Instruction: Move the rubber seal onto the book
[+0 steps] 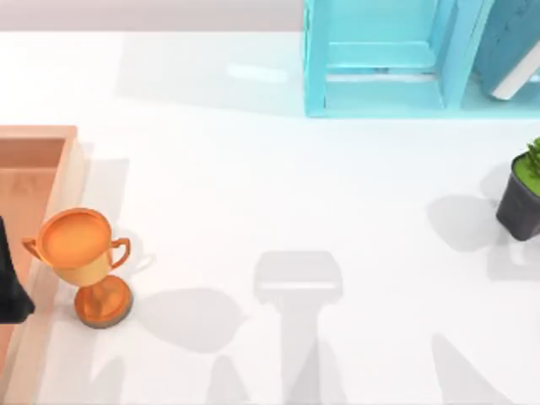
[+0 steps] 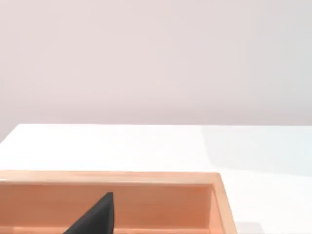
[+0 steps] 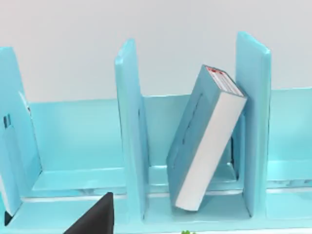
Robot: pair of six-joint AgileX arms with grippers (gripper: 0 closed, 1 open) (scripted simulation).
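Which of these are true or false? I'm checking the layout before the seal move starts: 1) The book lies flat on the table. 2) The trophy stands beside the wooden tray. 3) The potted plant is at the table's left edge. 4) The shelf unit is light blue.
1) False. The book stands tilted inside a compartment of the shelf unit, leaning against a divider.
2) True. The orange trophy stands upright on the table right next to the wooden tray.
3) False. The potted plant sits at the table's right edge.
4) True. The shelf unit is light blue and stands along the far edge of the table.
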